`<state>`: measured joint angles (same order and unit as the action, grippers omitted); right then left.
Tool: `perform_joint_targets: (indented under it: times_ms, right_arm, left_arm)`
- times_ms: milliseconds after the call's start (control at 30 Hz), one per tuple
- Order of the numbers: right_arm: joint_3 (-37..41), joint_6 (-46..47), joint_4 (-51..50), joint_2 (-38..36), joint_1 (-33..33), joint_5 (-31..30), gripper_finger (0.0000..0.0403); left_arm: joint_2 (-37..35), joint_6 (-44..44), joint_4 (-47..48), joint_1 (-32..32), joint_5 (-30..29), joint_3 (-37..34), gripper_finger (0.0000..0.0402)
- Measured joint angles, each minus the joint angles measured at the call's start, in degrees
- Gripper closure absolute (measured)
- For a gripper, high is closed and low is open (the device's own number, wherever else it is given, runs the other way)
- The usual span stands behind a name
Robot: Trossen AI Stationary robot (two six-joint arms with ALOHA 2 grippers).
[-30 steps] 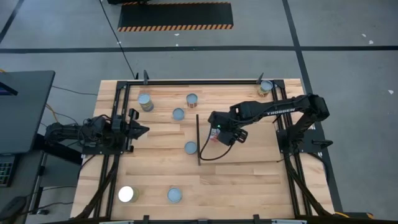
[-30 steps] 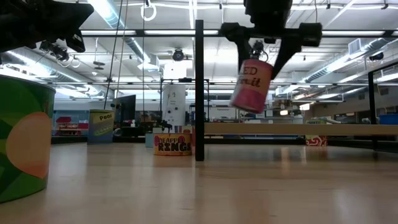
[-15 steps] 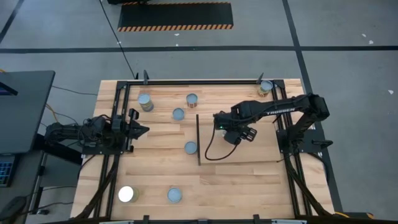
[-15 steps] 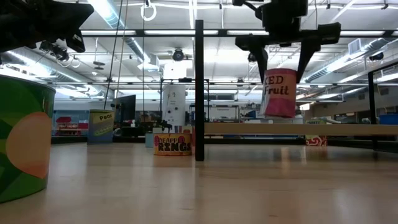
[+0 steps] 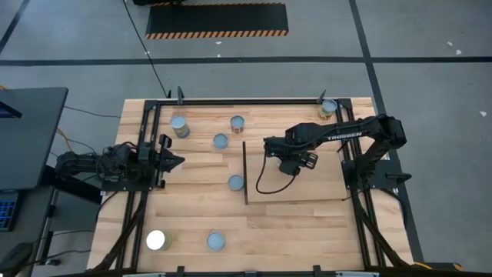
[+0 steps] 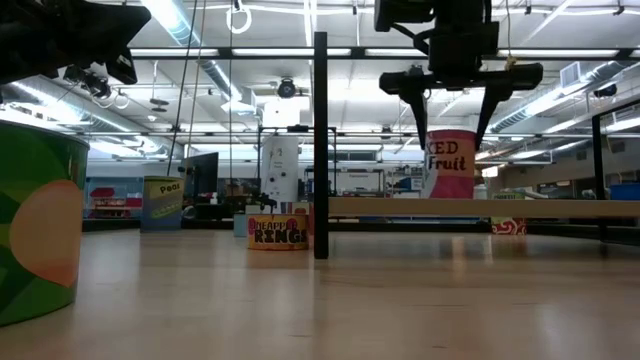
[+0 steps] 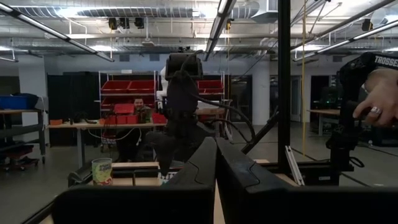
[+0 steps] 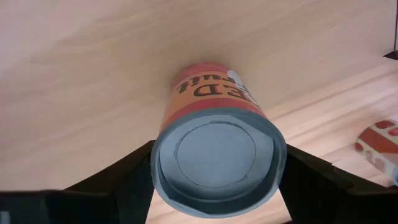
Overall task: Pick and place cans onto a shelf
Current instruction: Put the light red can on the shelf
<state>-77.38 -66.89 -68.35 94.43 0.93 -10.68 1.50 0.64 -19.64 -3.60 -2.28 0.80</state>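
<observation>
I see the planked tabletop point(image 5: 192, 223) in the middle of the frame, with the shelf point(image 5: 307, 188) lying as a pale panel on its right half, the dark upright strip point(image 5: 244, 173) along its left short edge. My right arm point(image 5: 346, 135) reaches in from the right rail, elbow bent, forearm stretched leftward over the shelf. Its wrist points down, and the right gripper point(image 6: 455, 135) straddles a red-labelled can point(image 6: 451, 163) that stands upright on the shelf surface; the fingers sit wide on either side of the can, close against its walls, though I cannot tell whether they press it. In the right wrist view the can's blue-grey top point(image 8: 216, 158) fills the space between the two dark fingers point(image 8: 124, 171).

The can sits just right of the upright strip, with bare shelf open to its right and toward me.

My left arm point(image 5: 108, 165) waits at the left table edge, left gripper point(image 5: 175, 161) shut and empty.

Seven other cans are spread about, four point(image 5: 221, 141) clustered left of the strip.
</observation>
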Motion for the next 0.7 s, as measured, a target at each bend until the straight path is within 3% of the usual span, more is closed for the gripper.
perform_joint_targets:
  times_ms: [700]
  right_arm:
    - [0.02,-2.34,3.73,0.17,-0.07,0.73,0.0101]
  left_arm:
    - [0.0,0.0,0.0,-0.01,-0.01,0.0,0.039]
